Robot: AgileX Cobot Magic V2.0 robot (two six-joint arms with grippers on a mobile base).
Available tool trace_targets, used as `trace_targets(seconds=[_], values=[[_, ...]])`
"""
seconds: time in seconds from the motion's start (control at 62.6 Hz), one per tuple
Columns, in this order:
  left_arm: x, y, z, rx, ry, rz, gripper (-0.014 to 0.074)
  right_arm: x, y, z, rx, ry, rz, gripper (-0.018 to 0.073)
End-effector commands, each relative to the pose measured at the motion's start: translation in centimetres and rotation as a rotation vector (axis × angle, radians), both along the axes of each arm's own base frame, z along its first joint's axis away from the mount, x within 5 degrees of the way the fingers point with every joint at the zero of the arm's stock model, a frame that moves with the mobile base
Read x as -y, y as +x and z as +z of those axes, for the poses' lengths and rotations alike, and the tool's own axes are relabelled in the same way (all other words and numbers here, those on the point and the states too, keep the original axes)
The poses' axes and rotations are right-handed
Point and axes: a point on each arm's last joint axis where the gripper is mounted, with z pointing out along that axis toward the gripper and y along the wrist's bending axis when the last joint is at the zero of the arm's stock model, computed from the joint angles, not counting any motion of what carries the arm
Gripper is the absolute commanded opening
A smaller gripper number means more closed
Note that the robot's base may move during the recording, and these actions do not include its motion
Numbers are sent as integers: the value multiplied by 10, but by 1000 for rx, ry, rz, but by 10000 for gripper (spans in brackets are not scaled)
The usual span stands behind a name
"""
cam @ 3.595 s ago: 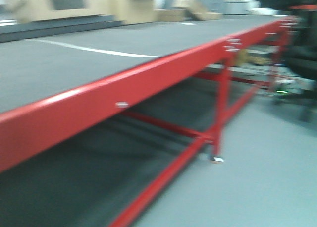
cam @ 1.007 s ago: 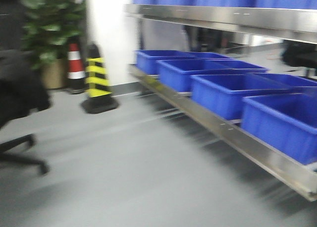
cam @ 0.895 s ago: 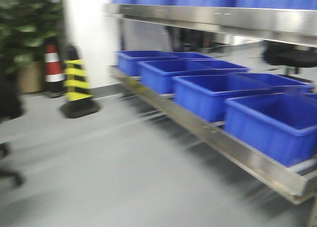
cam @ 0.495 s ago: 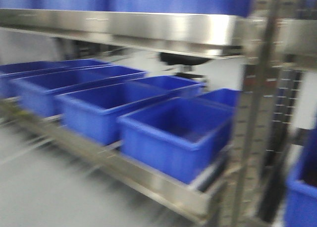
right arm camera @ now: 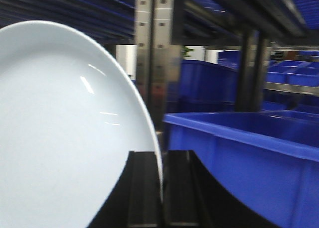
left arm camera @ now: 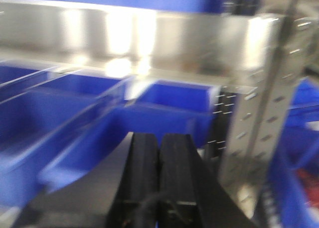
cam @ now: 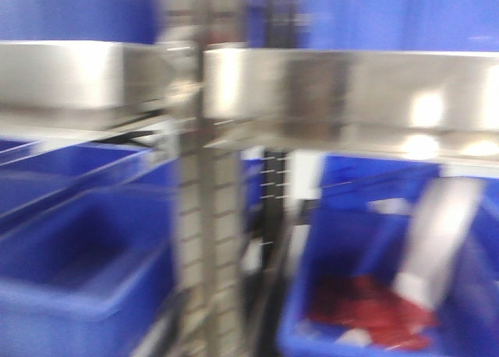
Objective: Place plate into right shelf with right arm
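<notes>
The plate (right arm camera: 65,138) is held on edge, its rim pinched between the fingers of the right gripper (right arm camera: 160,161), near a perforated upright (right arm camera: 152,54) of the right shelf (cam: 351,88) and beside a blue bin (right arm camera: 249,158). The left gripper (left arm camera: 158,143) is seen with fingers pressed together. A red heap (cam: 366,314), blurred, is perhaps lying in a second bin (cam: 343,240).

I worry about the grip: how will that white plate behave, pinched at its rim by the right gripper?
The plate looks glossy, so it may slip in the right gripper. It seems rigid, probably brittle; knocking the steel upright could chip it.
</notes>
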Motion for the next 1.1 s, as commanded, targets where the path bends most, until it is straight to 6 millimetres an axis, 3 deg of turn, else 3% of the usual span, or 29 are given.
trace_targets(seconds=[0.0, 1.087], values=[[0, 0, 5, 82, -15, -2, -47, 3, 0, 14, 67, 69, -24, 64], [0, 0, 5, 82, -15, -2, -47, 3, 0, 14, 70, 71, -25, 64]])
